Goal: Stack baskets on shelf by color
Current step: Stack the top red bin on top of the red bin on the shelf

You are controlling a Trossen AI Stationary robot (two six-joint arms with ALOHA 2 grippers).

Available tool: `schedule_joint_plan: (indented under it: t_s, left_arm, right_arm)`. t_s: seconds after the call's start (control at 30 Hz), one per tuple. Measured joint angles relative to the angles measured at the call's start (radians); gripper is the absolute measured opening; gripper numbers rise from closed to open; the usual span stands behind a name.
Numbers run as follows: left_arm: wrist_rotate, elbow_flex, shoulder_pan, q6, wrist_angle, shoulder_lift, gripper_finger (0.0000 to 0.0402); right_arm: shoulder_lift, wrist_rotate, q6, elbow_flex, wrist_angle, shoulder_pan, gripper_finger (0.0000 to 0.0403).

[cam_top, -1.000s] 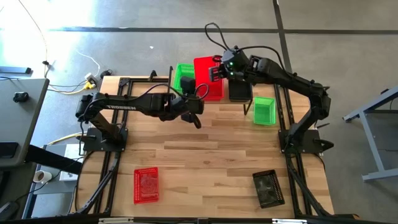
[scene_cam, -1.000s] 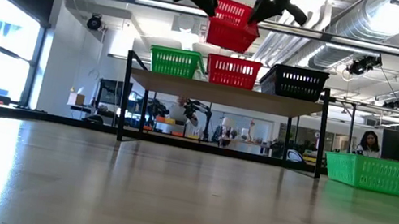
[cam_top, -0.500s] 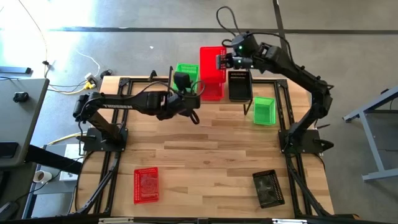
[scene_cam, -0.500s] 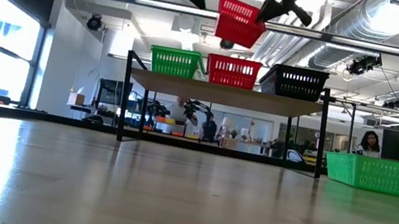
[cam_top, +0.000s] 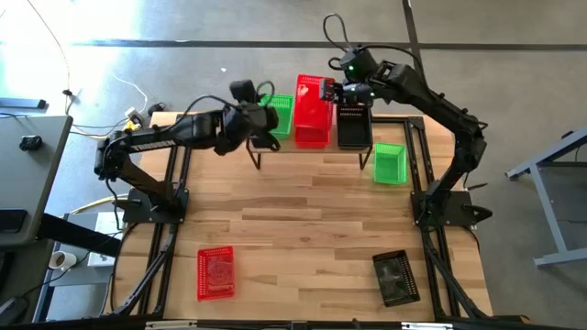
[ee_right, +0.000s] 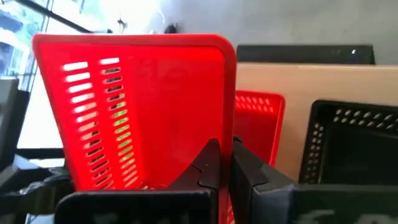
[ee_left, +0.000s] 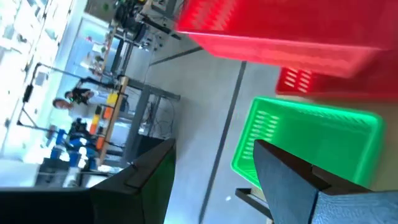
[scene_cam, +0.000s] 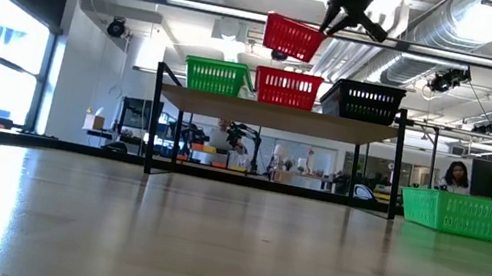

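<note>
Right tool clamped on red basket, tilted in the air above the shelf middle; left tool spread apart over green basket.

The shelf carries green, red and black baskets in a row; the wooden table (slatted) bears its legs and three loose baskets.

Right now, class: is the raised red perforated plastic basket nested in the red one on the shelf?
No. Right gripper holds it clear above that basket.
</note>
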Motion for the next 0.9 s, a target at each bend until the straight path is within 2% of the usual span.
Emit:
schedule_joint_plan:
  t_s: [0.23,0.43,0.9]
  left_arm:
    - [0.089,0.000,0.084,-0.061,-0.012,-0.022,0.0204]
    - [0.096,-0.003,0.125,-0.062,-0.051,-0.021,0.0204]
    - [0.157,-0.007,0.150,-0.070,-0.070,-0.020,0.0204]
  right_arm:
    - [0.054,-0.072,-0.002,-0.001,-0.044,0.002,0.0000]
    - [0.080,-0.074,-0.005,-0.001,-0.097,0.000,0.0000]
    - [0.137,-0.056,-0.005,-0.001,-0.097,-0.014,0.0000]
